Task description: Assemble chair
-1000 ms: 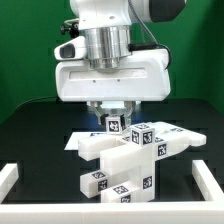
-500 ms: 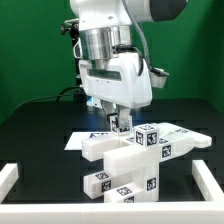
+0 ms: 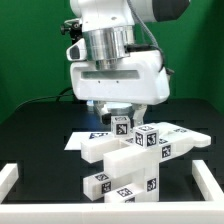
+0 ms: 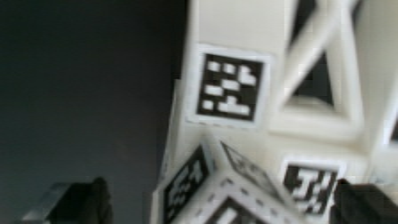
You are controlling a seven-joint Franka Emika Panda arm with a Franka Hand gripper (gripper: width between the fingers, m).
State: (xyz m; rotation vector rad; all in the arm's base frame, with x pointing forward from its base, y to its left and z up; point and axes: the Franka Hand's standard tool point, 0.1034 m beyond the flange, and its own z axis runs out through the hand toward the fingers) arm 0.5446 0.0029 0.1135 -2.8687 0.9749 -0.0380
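Note:
The chair is a cluster of chunky white blocks and slabs with black-and-white tags, standing at the middle of the black table. A small tagged post sticks up from its top. My gripper hangs straight over that post, jaws on either side of it. In the wrist view the tagged white chair part fills the middle, and my gripper straddles it. The dark fingertips stand wide apart, with a dark gap between one of them and the part. The gripper is open and holds nothing.
The marker board lies flat behind the chair at the exterior view's left. A low white border rail runs along the table's sides. A green backdrop stands behind.
The hand turned partly away half a second ago and is now broadside to the camera again. The jaws have spread away from the tagged post. The chair has shifted slightly to the right.

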